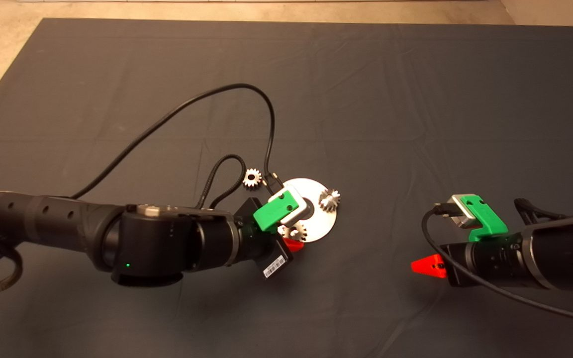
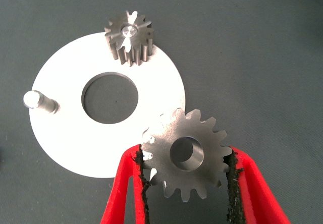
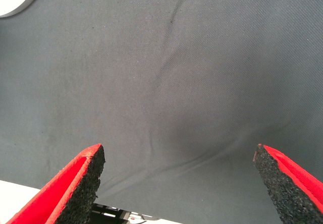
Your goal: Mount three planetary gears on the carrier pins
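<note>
The left gripper [image 2: 185, 176] pinches a planetary gear [image 2: 185, 156] by its toothed rim between both black pads, bore facing up, over the disc [image 2: 65, 133] edge nearest the mat's front. Its arm reaches in level from the left edge to the middle of the mat [image 1: 416, 99]. A second gear [image 2: 128, 37] sits on a carrier pin at the disc's right-hand side. One bare pin [image 2: 36, 101] stands upright at the disc's rear rim. The third gear [image 1: 252, 177] lies flat on the mat just off the disc, toward the rear left, beside a black cable [image 1: 167, 119]. The right gripper [image 3: 179, 181] hangs spread wide, holding nothing, over bare mat near the front right, well apart from the disc. Broad bare mat stretches toward the rear edge and both rear corners.
</note>
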Controlling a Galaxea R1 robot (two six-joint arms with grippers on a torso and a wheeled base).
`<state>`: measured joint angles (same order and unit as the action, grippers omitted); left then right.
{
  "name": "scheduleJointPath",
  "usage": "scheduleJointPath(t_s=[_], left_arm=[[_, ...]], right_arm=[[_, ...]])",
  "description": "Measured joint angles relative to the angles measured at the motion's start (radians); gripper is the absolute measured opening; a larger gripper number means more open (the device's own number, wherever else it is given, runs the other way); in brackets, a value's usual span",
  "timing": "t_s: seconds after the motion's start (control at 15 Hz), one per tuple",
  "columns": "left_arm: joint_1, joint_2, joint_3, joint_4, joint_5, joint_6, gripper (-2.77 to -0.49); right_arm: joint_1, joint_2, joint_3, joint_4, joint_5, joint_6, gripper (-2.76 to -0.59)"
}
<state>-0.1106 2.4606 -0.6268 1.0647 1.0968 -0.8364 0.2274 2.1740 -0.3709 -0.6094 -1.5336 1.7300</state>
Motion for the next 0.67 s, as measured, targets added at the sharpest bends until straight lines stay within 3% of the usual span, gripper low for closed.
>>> scheduleJointPath(t_s=[0.2, 0.4, 0.67], left_arm=[[0.000, 0.005, -0.017, -0.009, 0.009, 0.020, -2.63], [0.002, 0.017, -0.027, -0.050, 0.010, 0.084, -2.64], [0.015, 0.022, -0.049, -0.052, 0.009, 0.094, -2.64]], right_arm=[[0.000, 0.000, 0.000, 0.000, 0.001, 0.000, -1.15], [0.000, 0.000, 0.000, 0.001, 0.000, 0.000, -1.15], [0.000, 0.000, 0.000, 0.003, 0.000, 0.000, -1.15]])
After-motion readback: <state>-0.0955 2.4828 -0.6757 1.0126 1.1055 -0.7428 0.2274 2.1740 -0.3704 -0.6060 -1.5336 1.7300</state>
